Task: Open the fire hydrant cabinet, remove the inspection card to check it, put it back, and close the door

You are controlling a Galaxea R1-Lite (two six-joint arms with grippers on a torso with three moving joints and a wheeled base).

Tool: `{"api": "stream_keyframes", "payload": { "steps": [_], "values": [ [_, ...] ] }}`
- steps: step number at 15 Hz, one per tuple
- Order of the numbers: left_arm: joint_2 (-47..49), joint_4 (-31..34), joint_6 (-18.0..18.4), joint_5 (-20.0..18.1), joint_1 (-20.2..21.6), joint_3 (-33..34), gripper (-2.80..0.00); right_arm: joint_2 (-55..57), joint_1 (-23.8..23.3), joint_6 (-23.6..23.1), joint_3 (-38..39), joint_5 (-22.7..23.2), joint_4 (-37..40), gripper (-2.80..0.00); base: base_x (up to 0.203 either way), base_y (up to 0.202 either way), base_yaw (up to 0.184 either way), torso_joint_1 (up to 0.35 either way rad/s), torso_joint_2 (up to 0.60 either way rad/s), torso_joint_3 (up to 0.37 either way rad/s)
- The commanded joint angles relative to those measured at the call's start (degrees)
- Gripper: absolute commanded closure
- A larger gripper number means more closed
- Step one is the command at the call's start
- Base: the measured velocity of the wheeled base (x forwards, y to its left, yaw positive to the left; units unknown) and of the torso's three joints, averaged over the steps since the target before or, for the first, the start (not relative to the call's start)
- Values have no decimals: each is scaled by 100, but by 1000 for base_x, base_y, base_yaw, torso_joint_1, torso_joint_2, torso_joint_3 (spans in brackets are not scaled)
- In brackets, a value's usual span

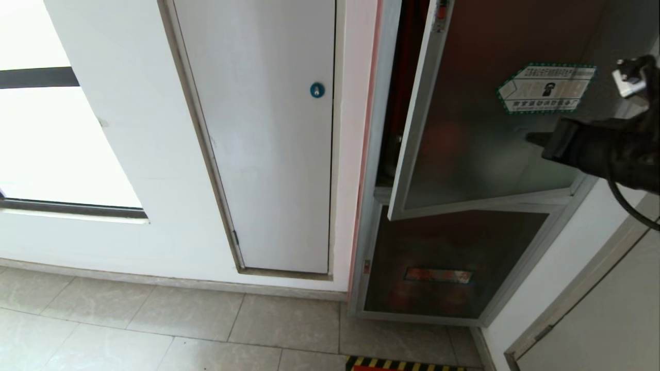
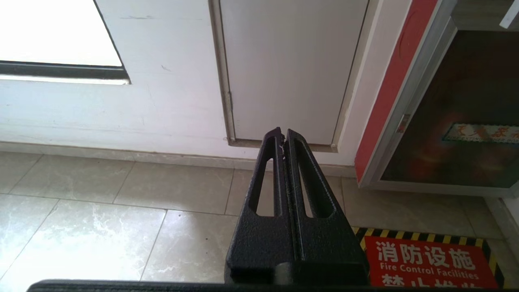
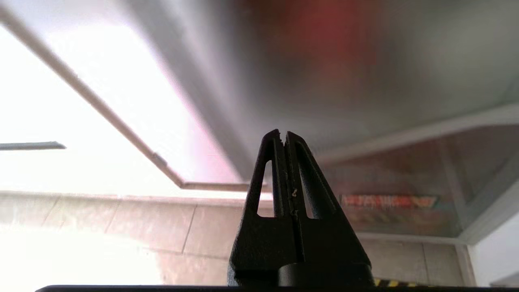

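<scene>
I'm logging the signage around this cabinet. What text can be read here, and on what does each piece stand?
"消防设施" and "Fire Control Facilities": red floor sign with a yellow-black striped edge; its lower line is cut off.
Hexagonal sticker on the door: Chinese print, too small to read.
Red strip label on the lower glass door: blurred, unreadable.
Blue round lock on the white panel: no text.

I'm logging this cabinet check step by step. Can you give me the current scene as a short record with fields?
door: partly open, swung out from the fire hydrant cabinet
inspection card: not visible
right gripper: shut, empty, in front of the door glass below the hexagonal sticker
left gripper: shut, empty, held well above the floor, away from the cabinet
lower glass door: closed
</scene>
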Motion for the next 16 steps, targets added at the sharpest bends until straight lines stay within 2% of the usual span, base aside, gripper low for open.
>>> {"api": "stream_keyframes", "payload": {
  "steps": [1, 3, 5, 7, 11, 14, 16],
  "values": [
    [4, -4, -4, -3, 0, 0, 0, -1682, 108, -50, 1001, -38, 0, 0, 0, 0, 0, 0, 0, 0],
    [4, -4, -4, -3, 0, 0, 0, -2627, 163, -113, 1814, -260, 42, 0, 0, 0, 0, 0, 0, 0],
    [4, -4, -4, -3, 0, 1, 0, -3537, 190, -247, 2366, -767, 248, 0, 0, 0, 0, 0, 0, 0],
    [4, -4, 2, -3, 0, 0, 0, -4450, 199, -342, 2683, -1081, 632, 0, 0, 0, 0, 0, 0, 0],
    [4, -4, -4, -3, 0, 0, 0, -6032, 158, -500, 2899, -1642, 1903, 0, 0, 0, 0, 0, 0, 0],
    [4, -4, -4, -3, 0, 0, 0, -6875, -74, -587, 3212, -1772, 2622, 0, 0, 0, 0, 0, 0, 0],
    [4, -4, -4, -3, 0, 0, 0, -7428, -216, -675, 3620, -1761, 2756, 0, 0, 0, 0, 0, 0, 0]
  ]
}}
